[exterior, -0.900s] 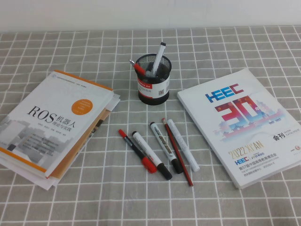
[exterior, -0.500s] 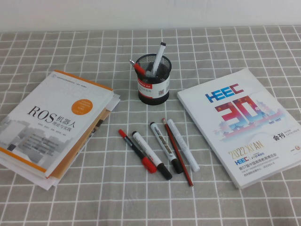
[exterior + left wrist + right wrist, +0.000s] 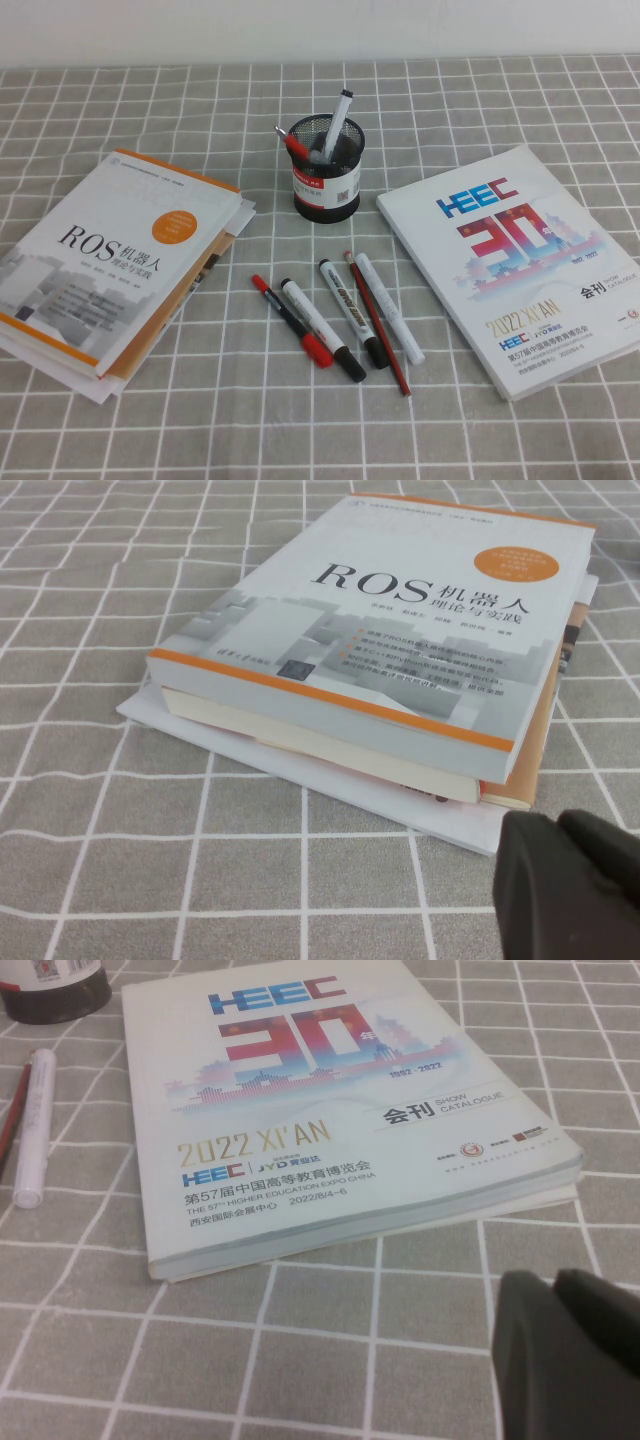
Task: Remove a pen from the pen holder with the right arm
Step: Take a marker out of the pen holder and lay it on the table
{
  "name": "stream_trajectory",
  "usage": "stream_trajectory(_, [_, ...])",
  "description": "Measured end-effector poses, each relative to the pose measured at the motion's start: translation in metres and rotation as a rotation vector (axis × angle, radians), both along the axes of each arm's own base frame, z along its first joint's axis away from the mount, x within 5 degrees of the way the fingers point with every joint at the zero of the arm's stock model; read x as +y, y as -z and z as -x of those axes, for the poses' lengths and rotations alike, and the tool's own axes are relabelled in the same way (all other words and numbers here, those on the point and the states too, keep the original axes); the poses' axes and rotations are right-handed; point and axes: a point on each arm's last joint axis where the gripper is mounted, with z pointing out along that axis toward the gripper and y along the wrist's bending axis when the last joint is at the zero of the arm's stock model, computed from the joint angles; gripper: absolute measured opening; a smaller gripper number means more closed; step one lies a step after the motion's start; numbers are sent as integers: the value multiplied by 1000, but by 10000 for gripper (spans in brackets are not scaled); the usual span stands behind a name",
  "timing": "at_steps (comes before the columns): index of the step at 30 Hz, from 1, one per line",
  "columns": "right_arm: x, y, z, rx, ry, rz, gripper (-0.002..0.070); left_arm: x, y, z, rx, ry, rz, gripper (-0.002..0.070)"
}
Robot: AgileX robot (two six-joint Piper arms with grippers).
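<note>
right claw (image 3: 553,1295) closed, low beside catalogue (image 3: 330,1110) | left claw (image 3: 556,830) closed by ROS book (image 3: 380,670) | risk: clipping rim could tip pen holder (image 3: 326,167)

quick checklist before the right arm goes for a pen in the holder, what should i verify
1. Pen holder upright, mouth unobstructed: ok.
2. White marker stands above the rim, likely graspable, with the red pen beside it: ok.
3. Right gripper open for the grasp: not ok. It is shut, low over the cloth at the near edge of the catalogue.
4. Left gripper out of the way: ok. It is shut, by the book stack.
5. Loose pens lie flat in front of the holder, apart from it: ok.
</note>
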Motion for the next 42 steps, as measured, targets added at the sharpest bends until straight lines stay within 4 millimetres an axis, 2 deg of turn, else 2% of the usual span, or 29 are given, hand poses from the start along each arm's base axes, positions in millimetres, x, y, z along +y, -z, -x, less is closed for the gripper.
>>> stream_trajectory(16, [0,-2,0,-16,2,-17,-13,0,0,0,0,0,0,-3])
stream_trajectory(20, [3,-8,-2,-62,9,-152,-13,0,0,0,0,0,0,-4])
stream_trajectory(31, [4,-26,-4,-163,77,-660,-13,0,0,0,0,0,0,-3])
stream_trajectory(37, [2,-29,-4,-189,97,-705,-13,0,0,0,0,0,0,-3])
stream_trajectory(42, [7,-35,-6,-120,62,-678,-13,0,0,0,0,0,0,-3])
